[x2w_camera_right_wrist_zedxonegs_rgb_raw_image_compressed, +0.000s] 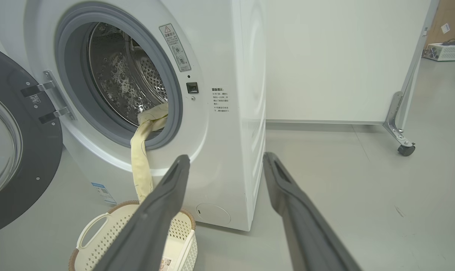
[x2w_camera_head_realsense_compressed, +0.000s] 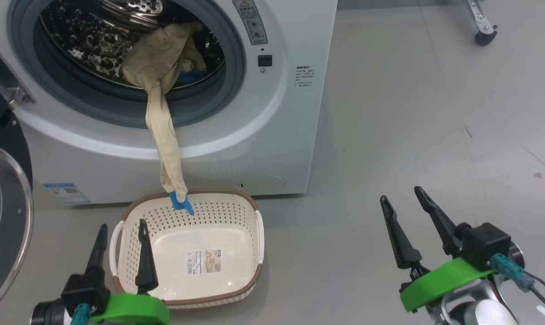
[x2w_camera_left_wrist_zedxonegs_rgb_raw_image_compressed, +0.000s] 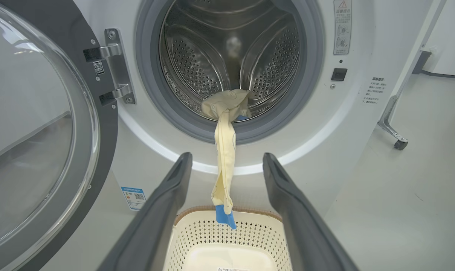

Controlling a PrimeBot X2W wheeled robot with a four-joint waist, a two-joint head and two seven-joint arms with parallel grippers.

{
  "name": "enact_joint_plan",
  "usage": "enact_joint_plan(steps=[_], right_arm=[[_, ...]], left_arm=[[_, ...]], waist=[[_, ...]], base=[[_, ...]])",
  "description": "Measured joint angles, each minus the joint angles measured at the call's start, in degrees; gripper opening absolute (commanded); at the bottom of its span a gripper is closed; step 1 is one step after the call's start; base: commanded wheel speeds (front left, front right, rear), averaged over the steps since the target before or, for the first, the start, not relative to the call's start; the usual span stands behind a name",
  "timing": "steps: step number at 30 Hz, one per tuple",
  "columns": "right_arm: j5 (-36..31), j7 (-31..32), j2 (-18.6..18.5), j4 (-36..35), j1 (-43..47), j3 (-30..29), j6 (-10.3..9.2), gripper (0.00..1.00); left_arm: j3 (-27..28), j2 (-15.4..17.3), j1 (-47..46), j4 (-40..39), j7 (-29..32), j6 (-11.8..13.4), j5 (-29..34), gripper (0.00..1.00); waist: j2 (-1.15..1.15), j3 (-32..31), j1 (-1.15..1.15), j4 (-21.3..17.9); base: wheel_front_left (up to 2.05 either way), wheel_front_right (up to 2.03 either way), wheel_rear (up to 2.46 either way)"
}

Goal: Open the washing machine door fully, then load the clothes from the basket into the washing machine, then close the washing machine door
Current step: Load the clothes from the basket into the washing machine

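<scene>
Over the gasket point(x2w_camera_head_realsense_compressed: 119, 110), the clothes point(x2w_camera_head_realsense_compressed: 159, 63) lie partly inside the washing machine point(x2w_camera_head_realsense_compressed: 263, 135), one end trailing into the basket point(x2w_camera_head_realsense_compressed: 236, 216), so loading seems unfinished. Left end effector point(x2w_camera_head_realsense_compressed: 122, 225) and right end effector point(x2w_camera_head_realsense_compressed: 401, 195) hang open, empty.

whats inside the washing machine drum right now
The cream-yellow clothes bunch at the front of the drum, one long piece hanging out down to the basket. Anything under the bundle is covered.

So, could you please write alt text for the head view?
A cream-yellow garment hangs from the steel drum of the white washer, its blue tip at the rim of a cream-white perforated basket. Both arms' jaws stand open below.
</scene>
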Motion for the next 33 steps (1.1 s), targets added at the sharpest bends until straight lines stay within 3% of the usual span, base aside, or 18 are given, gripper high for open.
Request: enact_joint_plan(steps=[25,33], right_arm=[[0.00,0.40,0.00,-1.15,-0.06,0.14,0.00,1.00],[0.43,-0.16,0.00,-2.02,-2.98,0.14,0.00,1.00]], left_arm=[[0.10,0.56,-2.16,2.56,0.25,-0.08,-0.96,1.00],[-0.21,0.49,-13.05,10.36,3.38,-4.07,-3.18,1.00]], waist=[[0.00,3.68,0.00,-0.17],[0.00,10.15,0.01,-1.11]], base=[[0.00,0.00,0.00],[0.00,0.00,0.00]])
